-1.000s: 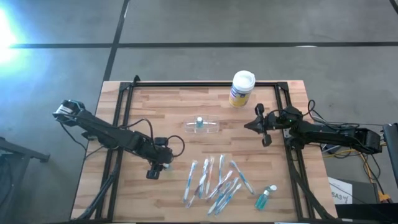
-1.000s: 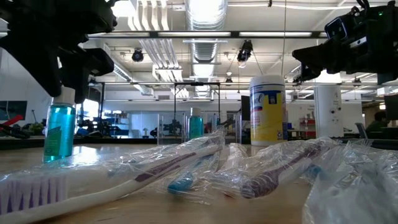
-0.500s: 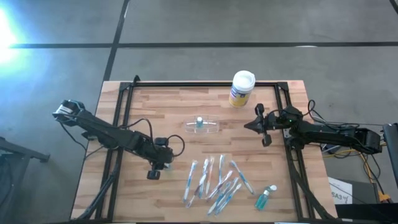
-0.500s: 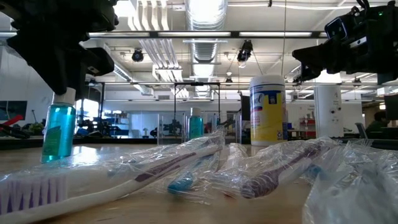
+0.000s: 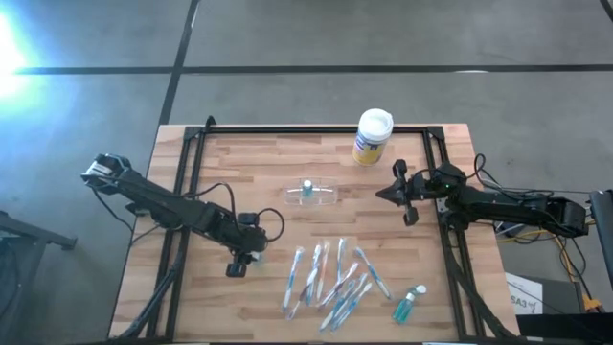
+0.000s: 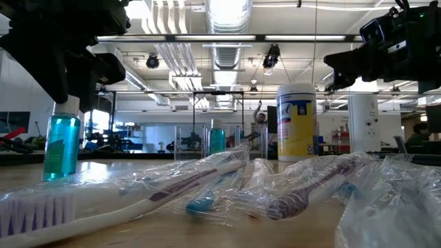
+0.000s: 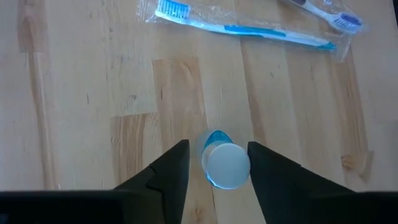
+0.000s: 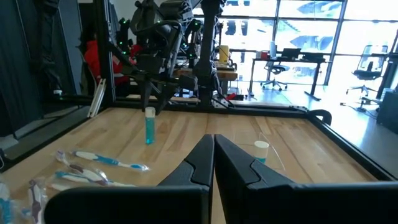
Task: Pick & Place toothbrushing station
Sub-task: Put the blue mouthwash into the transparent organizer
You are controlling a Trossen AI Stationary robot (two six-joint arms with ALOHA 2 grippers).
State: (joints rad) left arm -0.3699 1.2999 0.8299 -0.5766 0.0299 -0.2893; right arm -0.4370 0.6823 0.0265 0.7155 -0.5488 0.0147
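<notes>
The toothbrushing station, a clear plastic holder, rests at the table's middle with a small white-capped blue bottle inside it. No gripper touches it. My left gripper hangs over the near left of the table, open, slanting down. Its fingers stand on either side of another small blue bottle, which stands upright on its base. My right gripper is shut and level at the right, holding nothing. My left gripper stands around the bottle's white cap, coming from above at a slant. The cap's edge reaches one finger in the wrist view, but I cannot tell whether they touch. The bottle stands on the table.
A yellow-and-blue canister with a white lid stands at the far edge. Several wrapped toothbrushes lie near the front, a third blue bottle at the near right. A black frame rims the table.
My left gripper narrowed slightly around the bottle's cap, staying in place over it. The bottle still stands on the table.
</notes>
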